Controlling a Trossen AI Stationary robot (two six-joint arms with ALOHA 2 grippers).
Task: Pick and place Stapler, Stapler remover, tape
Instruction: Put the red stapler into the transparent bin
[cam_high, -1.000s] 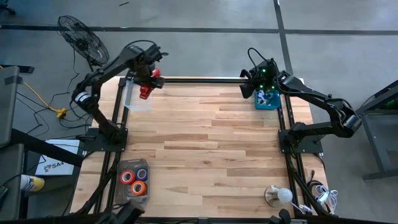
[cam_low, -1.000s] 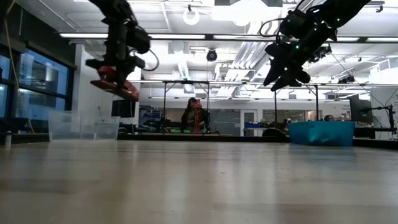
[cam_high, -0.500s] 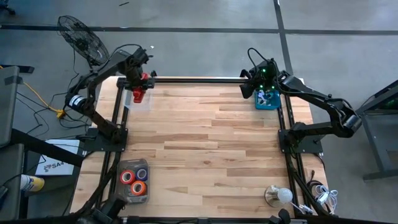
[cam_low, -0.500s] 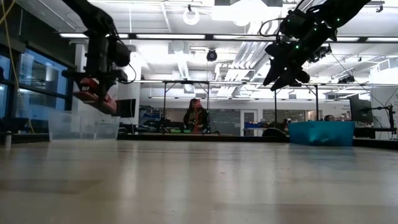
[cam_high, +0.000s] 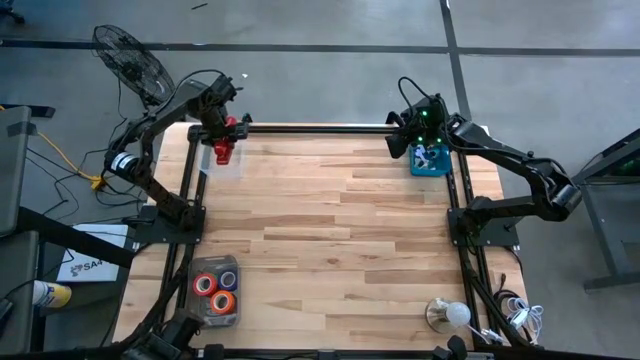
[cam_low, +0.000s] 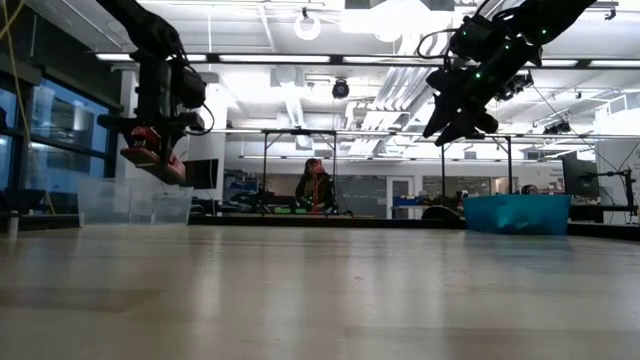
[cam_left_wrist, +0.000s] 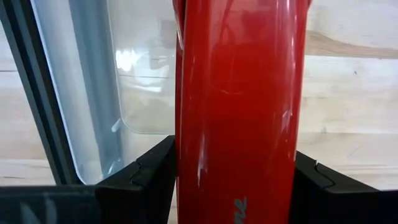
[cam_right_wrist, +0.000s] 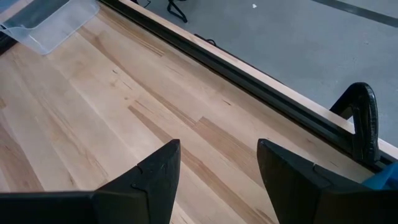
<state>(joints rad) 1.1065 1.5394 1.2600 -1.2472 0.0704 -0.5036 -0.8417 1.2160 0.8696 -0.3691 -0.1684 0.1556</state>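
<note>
The red stapler (cam_high: 222, 150) hangs in my left gripper (cam_high: 221, 140) over the clear container (cam_high: 212, 160) at the table's far left corner. The low view shows the stapler (cam_low: 152, 158) above the container's rim (cam_low: 135, 182). Tape rolls (cam_high: 215, 288) lie in a dark tray near the left front corner. My right gripper (cam_high: 402, 143) hovers open and holding nothing beside the blue bin (cam_high: 430, 160) at the far right. I cannot pick out the stapler remover. My left gripper pinches the stapler's two long sides (cam_left_wrist: 186, 168) between its two fingers (cam_left_wrist: 146, 177). The fingers point down from above and lie across the stapler's body. The stapler is lifted clear above the container, slightly tilted with one end lower in the low view.
A dark frame rail (cam_high: 320, 128) runs along the table's far edge between the two bins. The wide wooden middle of the table (cam_high: 330, 230) is bare. A fan (cam_high: 128, 62) stands beyond the far left corner. A person (cam_low: 315, 188) is in the room behind the table.
My left gripper has carried the stapler toward the table's left edge and somewhat down, rolling about its pointing line, until it is over the clear container. Most of this happened in the first half second. The hold is unchanged.
</note>
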